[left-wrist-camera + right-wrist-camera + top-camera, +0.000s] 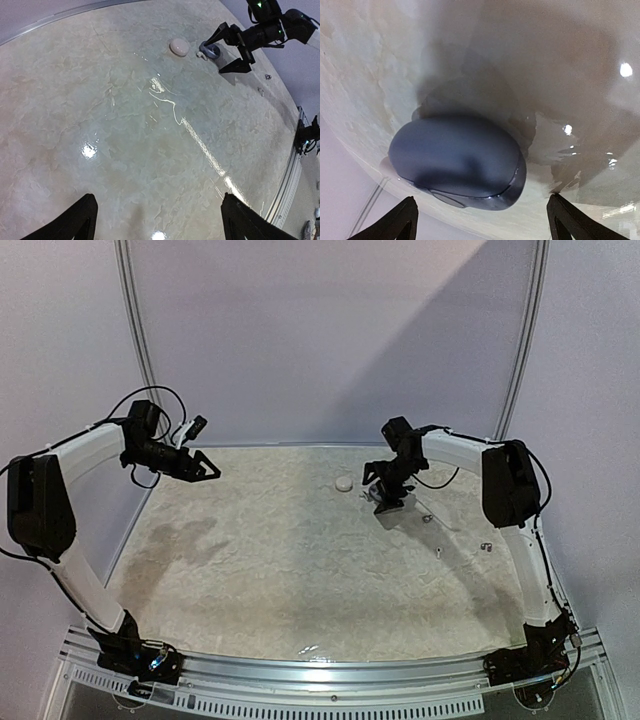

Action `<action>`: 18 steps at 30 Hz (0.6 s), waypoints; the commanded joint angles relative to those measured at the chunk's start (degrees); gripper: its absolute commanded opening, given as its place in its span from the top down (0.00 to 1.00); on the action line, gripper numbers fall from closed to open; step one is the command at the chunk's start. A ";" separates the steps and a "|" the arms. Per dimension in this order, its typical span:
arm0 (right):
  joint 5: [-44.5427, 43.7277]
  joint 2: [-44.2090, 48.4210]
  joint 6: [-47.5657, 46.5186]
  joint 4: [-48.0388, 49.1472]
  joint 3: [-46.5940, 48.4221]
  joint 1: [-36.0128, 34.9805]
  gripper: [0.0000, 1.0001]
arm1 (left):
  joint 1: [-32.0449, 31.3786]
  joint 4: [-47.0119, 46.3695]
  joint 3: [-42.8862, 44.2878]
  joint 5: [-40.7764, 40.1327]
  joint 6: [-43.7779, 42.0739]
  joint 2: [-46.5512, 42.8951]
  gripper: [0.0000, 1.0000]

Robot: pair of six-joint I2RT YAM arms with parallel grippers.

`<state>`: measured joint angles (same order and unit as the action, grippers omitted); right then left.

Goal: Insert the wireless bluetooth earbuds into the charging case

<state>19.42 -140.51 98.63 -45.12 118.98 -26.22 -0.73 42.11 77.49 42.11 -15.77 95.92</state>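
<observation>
The top view looks down from above and behind the arm bases, taking in the whole bench (300,580) out to the back wall. The left wrist view sits high over the bench's left side and faces across it toward the distant right claw (212,58) and the white round case (179,47), both shared with the top view. The right wrist view hangs very close above the dark case (457,162), which fills much of it.

Tons of free room across the middle and near side of the pale marbled tabletop (300,580). The only clutter's far right: a dark grey oval case (455,160), a round white case (344,483) just beside it, and tiny silver-grey buds (486,547) towards the right edge.
</observation>
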 commanded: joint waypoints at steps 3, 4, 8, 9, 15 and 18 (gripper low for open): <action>-1.39 0.68 11.83 5.18 -1.35 0.72 0.10 | 0.62 -0.89 -1.38 1.00 0.61 0.11 0.12; -1.48 0.63 12.59 5.57 -1.35 0.92 0.10 | 0.64 -0.84 -1.57 0.96 0.64 0.06 0.12; -1.32 0.73 15.18 6.26 -2.39 1.80 0.11 | 0.64 -0.58 -1.82 0.71 0.62 -0.18 0.12; -1.25 0.82 15.52 6.46 -2.82 1.95 0.11 | 0.72 -0.54 -1.82 0.57 0.60 -0.18 0.12; 0.05 0.89 17.25 7.78 -4.07 2.80 0.15 | 0.73 -0.45 -1.57 0.30 0.56 0.03 0.12; 0.05 0.66 17.46 7.73 -4.22 2.83 0.21 | 0.73 -0.53 -1.39 0.37 0.58 0.12 0.12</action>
<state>20.18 -140.42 113.75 -37.39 116.03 -23.77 -0.67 41.71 76.40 42.44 -15.35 95.92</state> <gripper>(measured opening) 0.820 0.878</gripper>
